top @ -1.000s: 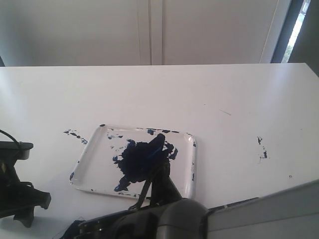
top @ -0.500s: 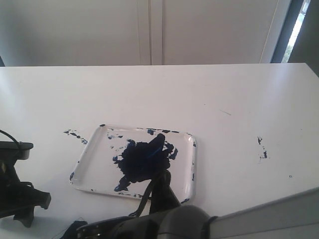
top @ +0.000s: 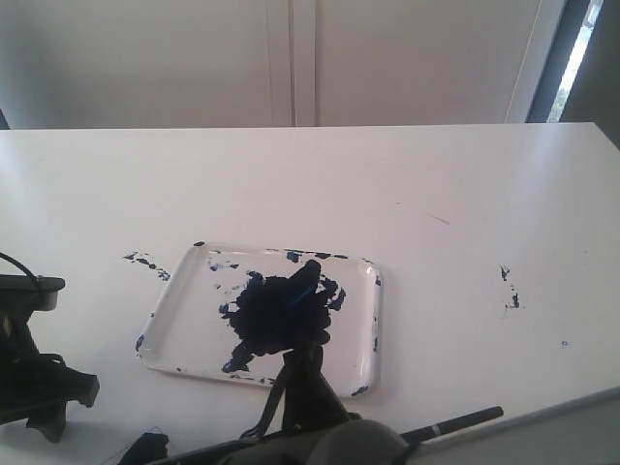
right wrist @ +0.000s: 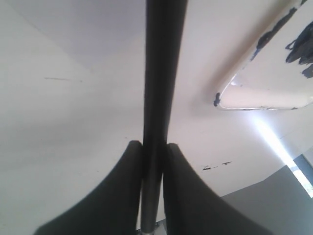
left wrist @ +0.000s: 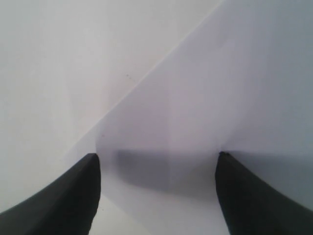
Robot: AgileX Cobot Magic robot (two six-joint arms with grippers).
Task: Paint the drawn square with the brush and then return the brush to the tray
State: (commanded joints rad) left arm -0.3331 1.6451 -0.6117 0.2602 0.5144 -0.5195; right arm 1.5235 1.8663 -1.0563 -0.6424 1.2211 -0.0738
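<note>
**Brush clamped in the right gripper, tray just ahead of it**

My right gripper (right wrist: 152, 145) is closed narrow on the brush (right wrist: 164, 73). The two fingers press the black shaft from both sides, and the shaft runs crosswise between them. In the exterior view one end of the brush, the end with the small silver band, sticks out to the right of this gripper over the table (top: 465, 194). The tray (top: 189, 325) lies just ahead of the gripper, beyond the fingertips, with a big dark blue blotch in its middle. My left gripper (left wrist: 156, 159) stands wide with nothing between its fingers, off to the left of the tray.

I cannot find the drawn square with certainty. A dark patch (top: 145, 448) sits to the left of the right gripper at the edge of the picture. It may be the square, but I cannot tell.

I judge the brush to be very light and stiff. Its shaft is thin, round and smooth, so it can turn or slide inside the grip if I push the tip hard on the table. A hold on the bare shaft, away from the wet end, seems right to me. The painted end will smear whatever it touches. The tray rim is shallow, so I expect the brush could roll out if I let it go from high up.
</note>
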